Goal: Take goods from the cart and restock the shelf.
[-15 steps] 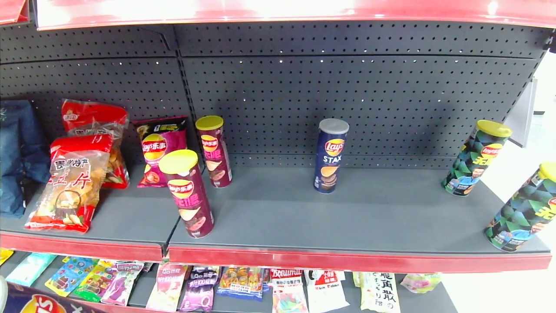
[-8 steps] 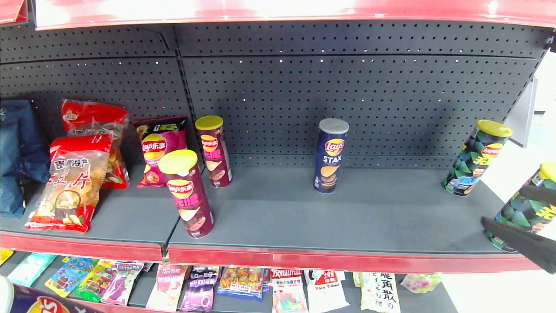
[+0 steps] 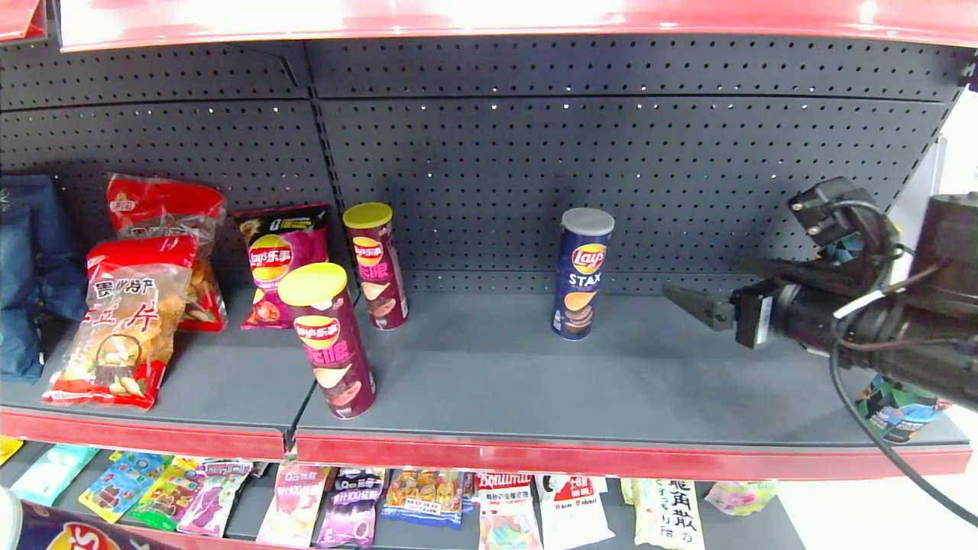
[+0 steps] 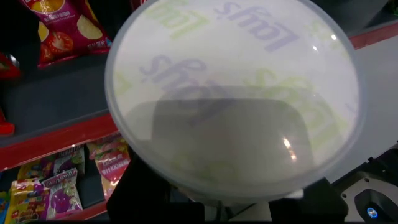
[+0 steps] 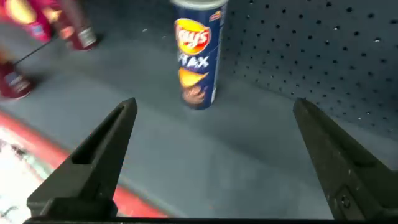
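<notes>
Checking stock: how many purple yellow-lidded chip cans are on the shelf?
2: front can near the shelf edge; back can beside the purple bag. The right arm hides only green cans.

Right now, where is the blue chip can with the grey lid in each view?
Head view: blue can upright mid-shelf, against the pegboard.
Right wrist view: blue can ahead, beyond the open right gripper.
Left wrist view: aimed elsewhere, behind a clear lid.
Shared landmark: the shelf's red front edge, head and right wrist.
</notes>
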You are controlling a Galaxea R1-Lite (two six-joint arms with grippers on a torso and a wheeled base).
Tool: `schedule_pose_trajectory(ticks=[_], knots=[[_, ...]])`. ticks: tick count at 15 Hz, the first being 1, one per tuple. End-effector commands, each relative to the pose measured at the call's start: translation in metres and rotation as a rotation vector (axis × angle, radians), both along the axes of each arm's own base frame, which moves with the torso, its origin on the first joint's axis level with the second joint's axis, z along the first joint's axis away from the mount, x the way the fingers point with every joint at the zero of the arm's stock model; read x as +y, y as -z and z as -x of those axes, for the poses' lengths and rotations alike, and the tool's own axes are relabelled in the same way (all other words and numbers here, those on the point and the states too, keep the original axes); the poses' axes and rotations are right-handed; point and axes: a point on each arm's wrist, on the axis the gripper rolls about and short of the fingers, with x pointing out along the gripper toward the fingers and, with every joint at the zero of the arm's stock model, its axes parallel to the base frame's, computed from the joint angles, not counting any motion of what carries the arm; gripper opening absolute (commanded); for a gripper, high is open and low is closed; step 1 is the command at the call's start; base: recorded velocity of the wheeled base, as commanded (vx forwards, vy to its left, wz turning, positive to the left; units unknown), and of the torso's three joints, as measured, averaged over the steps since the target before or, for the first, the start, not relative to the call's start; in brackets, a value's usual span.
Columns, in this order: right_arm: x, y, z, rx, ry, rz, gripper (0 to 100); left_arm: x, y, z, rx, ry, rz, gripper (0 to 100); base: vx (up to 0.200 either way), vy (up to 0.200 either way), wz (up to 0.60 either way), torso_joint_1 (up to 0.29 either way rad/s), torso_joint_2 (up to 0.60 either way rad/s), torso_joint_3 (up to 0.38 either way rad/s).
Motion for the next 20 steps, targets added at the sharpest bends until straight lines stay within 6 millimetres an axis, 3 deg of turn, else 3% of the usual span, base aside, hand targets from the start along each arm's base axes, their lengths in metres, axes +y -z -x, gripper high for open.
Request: schedule_pose_trajectory(ticks=[1,3,6,12,20], knots=[[0.023,0.026,-0.039,0.050,0.014,-0.010,100,0.000,-0.001,0.000,-0.004,-0.002,0.000,0,0.000,0.000,0.00,0.000,0.00,0.000],[0.043,0.023,-0.041,0.041,-0.014,-0.027,100,0.000,0.000,0.000,-0.002,-0.004,-0.001,0,0.000,0.000,0.00,0.000,0.00,0.000],[0.063,0.036,-0.060,0.061,0.005,-0.007,100,0.000,0.000,0.000,-0.001,-0.005,-0.001,0,0.000,0.000,0.00,0.000,0.00,0.000],[0.075,0.043,-0.094,0.043,0.050,-0.008,100,0.000,-0.001,0.000,-0.001,-0.010,-0.002,0,0.000,0.000,0.00,0.000,0.00,0.000],[0.074,0.046,-0.123,0.014,0.117,-0.016,100,0.000,0.000,-0.002,0.010,-0.010,-0.003,0,0.000,0.000,0.00,0.000,0.00,0.000]])
